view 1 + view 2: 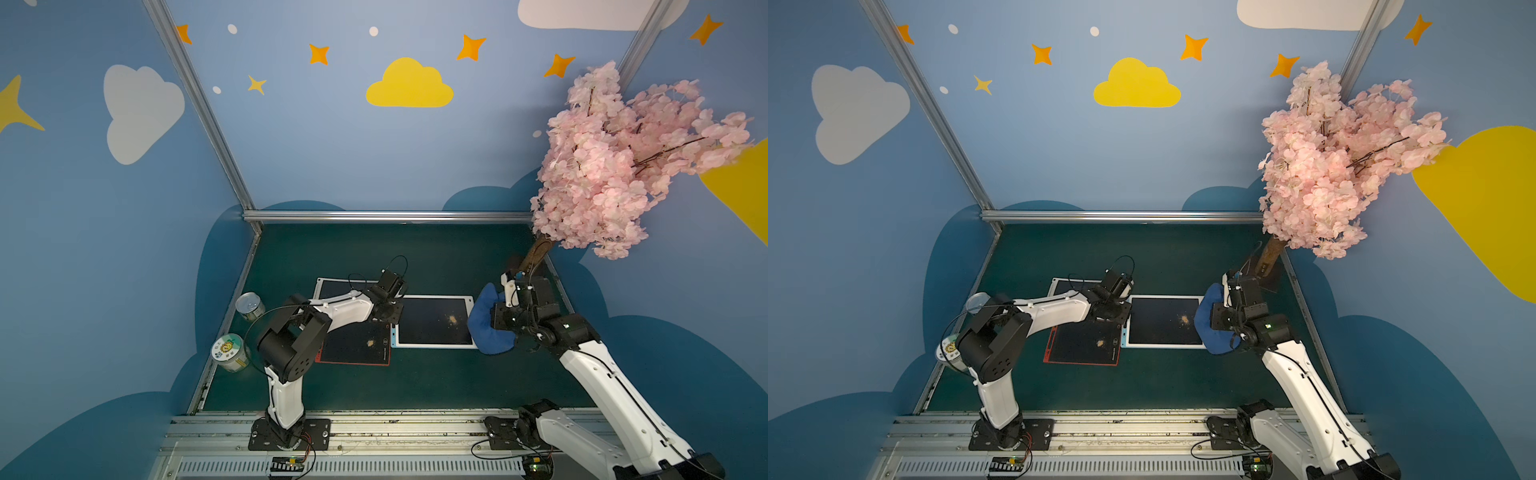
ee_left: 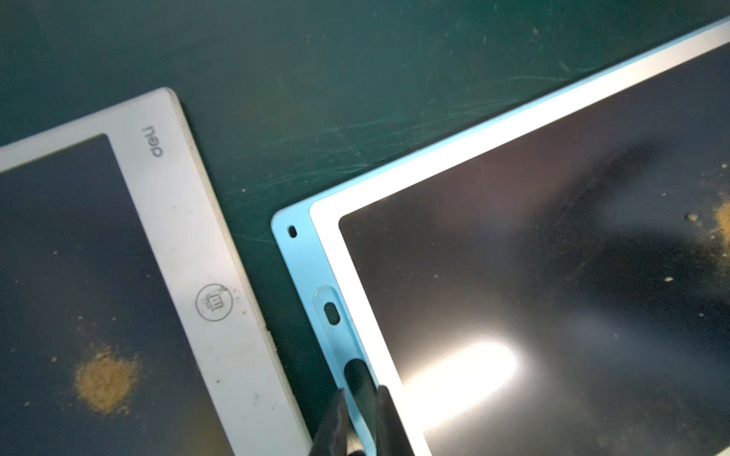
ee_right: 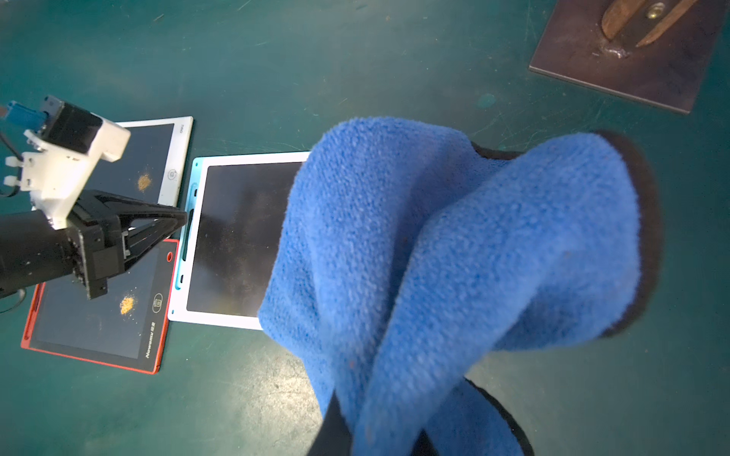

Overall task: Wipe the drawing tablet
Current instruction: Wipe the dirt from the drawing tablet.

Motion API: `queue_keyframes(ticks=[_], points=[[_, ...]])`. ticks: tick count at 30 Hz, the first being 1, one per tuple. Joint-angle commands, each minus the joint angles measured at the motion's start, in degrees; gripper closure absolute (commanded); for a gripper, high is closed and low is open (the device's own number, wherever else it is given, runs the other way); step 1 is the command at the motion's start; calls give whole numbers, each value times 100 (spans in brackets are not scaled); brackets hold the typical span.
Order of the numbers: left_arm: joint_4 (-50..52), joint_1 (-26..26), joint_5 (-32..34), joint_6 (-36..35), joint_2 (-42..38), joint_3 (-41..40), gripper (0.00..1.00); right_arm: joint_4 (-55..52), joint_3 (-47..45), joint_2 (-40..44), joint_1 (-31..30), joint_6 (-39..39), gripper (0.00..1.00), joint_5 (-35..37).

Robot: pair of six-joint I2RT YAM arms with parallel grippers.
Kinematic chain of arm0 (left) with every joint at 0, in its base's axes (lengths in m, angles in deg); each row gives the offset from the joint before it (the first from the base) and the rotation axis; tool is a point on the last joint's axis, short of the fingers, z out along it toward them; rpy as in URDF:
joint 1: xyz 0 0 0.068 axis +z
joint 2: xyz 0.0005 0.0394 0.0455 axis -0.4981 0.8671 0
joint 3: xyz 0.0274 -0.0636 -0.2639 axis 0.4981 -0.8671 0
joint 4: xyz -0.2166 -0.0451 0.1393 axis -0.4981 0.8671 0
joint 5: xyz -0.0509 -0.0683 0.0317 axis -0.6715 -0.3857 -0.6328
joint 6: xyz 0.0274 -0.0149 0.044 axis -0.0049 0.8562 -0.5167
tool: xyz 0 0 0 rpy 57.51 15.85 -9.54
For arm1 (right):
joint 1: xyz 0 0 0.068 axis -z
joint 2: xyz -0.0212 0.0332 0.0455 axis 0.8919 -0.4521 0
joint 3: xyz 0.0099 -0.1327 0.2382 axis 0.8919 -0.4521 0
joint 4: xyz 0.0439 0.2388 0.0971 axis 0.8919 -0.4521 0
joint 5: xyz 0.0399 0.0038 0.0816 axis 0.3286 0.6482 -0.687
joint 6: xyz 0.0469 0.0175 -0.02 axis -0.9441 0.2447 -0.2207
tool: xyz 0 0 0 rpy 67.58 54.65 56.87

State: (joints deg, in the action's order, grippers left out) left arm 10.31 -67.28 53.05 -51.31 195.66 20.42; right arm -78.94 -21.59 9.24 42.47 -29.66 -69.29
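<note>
Three tablets lie on the green mat (image 1: 415,386). The one in hand is the blue-edged tablet (image 1: 434,321) in the middle, with a tan patch of powder (image 1: 452,319) on the right half of its dark screen. Your right gripper (image 3: 375,438) is clamped on the blue cloth (image 3: 434,256), which hangs bunched at the tablet's right edge. Lower it until the pile lies flat on the glass, then drag one steady stroke through the powder and off an edge, so it does not smear.

Your left gripper (image 2: 361,406) sits at the light-blue strip (image 2: 304,268) on the tablet's left side, jaws nearly together. Whether they pinch anything I cannot tell. Press down there so the tablet does not slide under the wipe.

A stroke toward the left would likely push powder at that gripper and onto the red tablet (image 1: 357,345) just beside it. The white tablet (image 1: 332,286) lies behind; both carry their own powder. The blossom tree (image 1: 615,166) and its base plate (image 3: 628,59) stand near your right wrist. The tin (image 1: 250,306) and jar (image 1: 228,353) sit well apart at the left.
</note>
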Motion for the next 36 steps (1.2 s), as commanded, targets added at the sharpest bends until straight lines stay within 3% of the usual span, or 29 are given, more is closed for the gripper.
queue_keyframes(ticks=[1,11,19,36], points=[[143,14,-34,-44,108,84,85,-44,372,-173,-277,43,100,341],[319,13,111,-105,256,237,84,-46,1115,-917,-1295,99,100,1024],[440,19,90,-149,398,362,94,366,1363,-1684,-1633,0,100,685],[688,14,34,-201,679,624,92,715,1735,-2600,-1912,-355,100,121]])
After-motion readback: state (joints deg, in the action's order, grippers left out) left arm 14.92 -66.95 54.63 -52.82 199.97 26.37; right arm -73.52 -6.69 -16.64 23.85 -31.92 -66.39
